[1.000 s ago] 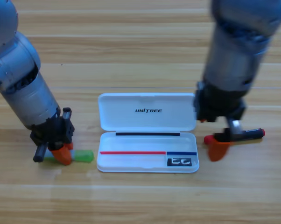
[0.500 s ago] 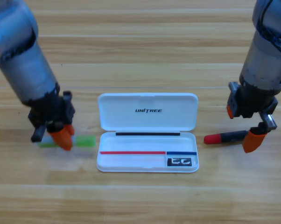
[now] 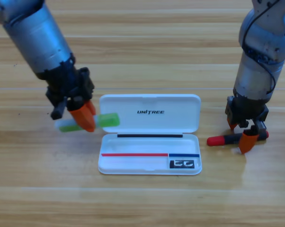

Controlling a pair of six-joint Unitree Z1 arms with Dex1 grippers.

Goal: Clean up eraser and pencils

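Just a wooden table (image 3: 147, 42), top-down

The whole backdrop was one light-brown tabletop made of long planks running left to right, with thin darker seams between them and a fine streaky grain. No walls, floor or windows showed anywhere. Light was soft and pretty even, a bit paler and glossier toward the bottom edge, and it threw only faint, short shadows onto the wood.

1. White case (image 3: 149, 135) lying open near the middle of the table, lid folded back toward the top edge, tray toward the bottom.
2. "UNITREE" printed in dark letters on the inside of the lid.
3. Wooden table (image 3: 142, 47) with pale planks running left to right, light glare along the lower boards.
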